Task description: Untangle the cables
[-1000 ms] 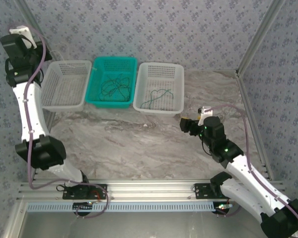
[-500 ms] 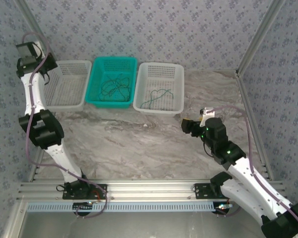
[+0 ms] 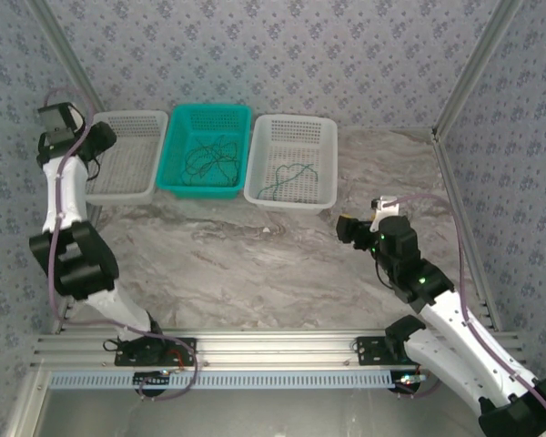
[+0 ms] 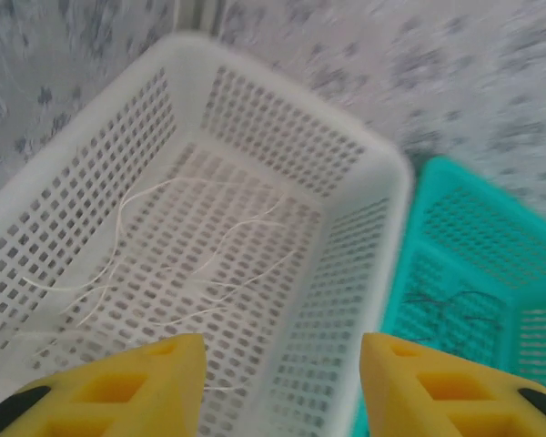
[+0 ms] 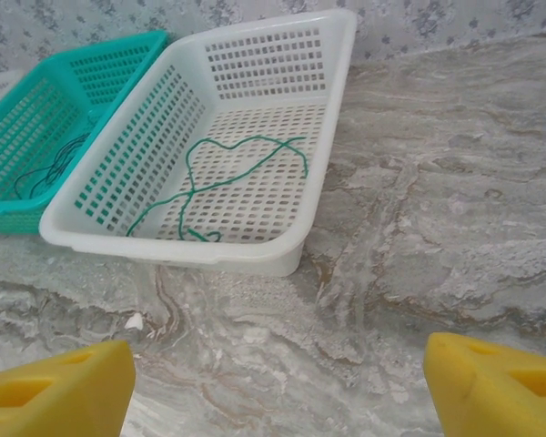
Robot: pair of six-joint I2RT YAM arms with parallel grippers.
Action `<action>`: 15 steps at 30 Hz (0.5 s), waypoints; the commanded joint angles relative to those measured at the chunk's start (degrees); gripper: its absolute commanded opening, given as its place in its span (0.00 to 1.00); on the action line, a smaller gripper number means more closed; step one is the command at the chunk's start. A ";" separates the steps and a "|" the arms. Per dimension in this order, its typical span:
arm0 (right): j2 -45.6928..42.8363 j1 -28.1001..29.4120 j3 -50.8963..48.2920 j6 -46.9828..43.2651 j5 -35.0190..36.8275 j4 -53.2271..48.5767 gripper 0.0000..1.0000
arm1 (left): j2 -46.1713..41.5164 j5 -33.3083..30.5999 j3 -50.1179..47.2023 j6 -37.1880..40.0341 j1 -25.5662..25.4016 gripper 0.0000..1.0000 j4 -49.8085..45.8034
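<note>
Pale hair-thin cables (image 4: 209, 264) lie loose on the floor of the left white basket (image 3: 118, 116) (image 4: 282, 86). Dark cables (image 3: 209, 157) (image 4: 450, 309) (image 5: 45, 168) sit bunched in the teal basket (image 3: 209, 108) (image 4: 455, 177). A single green cable (image 3: 291, 176) (image 5: 227, 182) curls in the right white basket (image 3: 296, 118) (image 5: 164, 250). My left gripper (image 3: 100, 137) (image 4: 282, 382) hovers over the left basket's near end, open, with nothing between its yellow fingers. My right gripper (image 3: 344, 226) (image 5: 278, 382) stands wide open and empty above the marble table, short of the right basket.
The three baskets stand side by side against the back wall. The marble table (image 3: 255, 264) (image 5: 455, 182) stretches in front of them. A small white speck (image 5: 134, 320) lies near the right basket's front corner. Aluminium frame posts rise at both back corners.
The left arm has swung from high at the far left down over the left white basket, and its gripper has gone from shut to open. The right arm drifted slightly right.
</note>
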 commanded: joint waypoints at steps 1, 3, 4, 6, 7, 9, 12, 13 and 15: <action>0.28 -1.87 0.81 0.15 6.85 -1.21 0.87 | -14.19 2.01 -7.37 -1.65 -4.00 0.50 8.38; 0.89 -4.02 -0.24 -0.26 8.06 -0.14 0.87 | -21.88 -0.59 -14.53 -1.39 -7.77 0.52 10.10; 1.20 -5.29 -0.80 -0.67 8.11 0.76 0.88 | -25.19 -2.07 -17.34 -1.21 -9.83 0.53 10.64; 2.29 -8.15 -2.31 -2.32 7.69 3.49 0.88 | -31.63 -5.57 -24.10 0.03 -15.21 0.54 11.50; 3.14 -9.47 -2.97 -2.99 7.69 4.75 0.88 | -34.48 -7.58 -27.29 0.86 -18.06 0.54 11.61; 5.23 -12.08 -3.84 -3.82 7.88 6.44 0.88 | -39.05 -9.46 -33.62 2.81 -23.12 0.53 12.84; 9.68 -16.48 -4.87 -4.99 8.84 9.10 0.87 | -45.32 -12.02 -43.10 4.94 -29.48 0.54 14.69; 11.35 -17.94 -5.25 -5.43 9.07 10.56 0.87 | -46.99 -12.57 -46.02 6.35 -31.18 0.55 15.03; 14.49 -20.48 -6.52 -6.23 9.07 14.51 0.88 | -49.53 -14.69 -50.46 9.46 -33.68 0.56 14.46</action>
